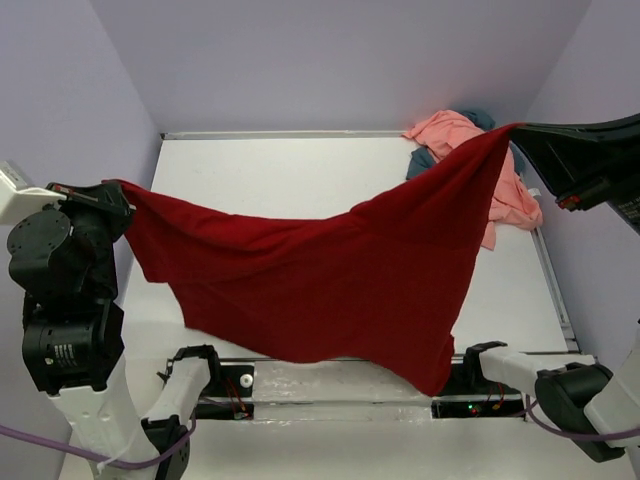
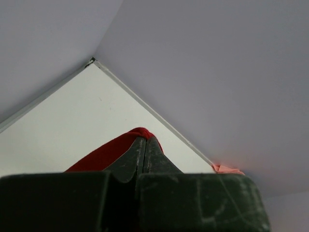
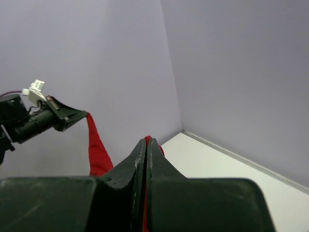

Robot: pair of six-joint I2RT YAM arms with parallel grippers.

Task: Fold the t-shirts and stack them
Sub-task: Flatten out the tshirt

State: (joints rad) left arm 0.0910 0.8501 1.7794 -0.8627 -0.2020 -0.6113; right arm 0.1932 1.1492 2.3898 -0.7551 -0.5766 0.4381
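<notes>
As spreading apparently precedes folding, left hand [image 1: 122, 192] and right hand [image 1: 517, 129] pinch the dark red cloth t-shirt [image 1: 330, 280] stretched above the counter [image 1: 280, 170].

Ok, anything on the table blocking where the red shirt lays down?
Only at the far right corner: the pink shirt and blue-grey shirt are heaped there, below the right tool. The table beneath the red shirt is hidden.

I have the hanging t-shirt [image 1: 330, 280] strung between my left end effector [image 1: 124, 189] and my right end effector [image 1: 516, 128], both clamped on it, sagging above the tabletop [image 1: 280, 170]. Beside the right end effector, behind that cloth, the top t-shirt [image 1: 445, 130] lies on the bottom t-shirt [image 1: 420, 162].
</notes>
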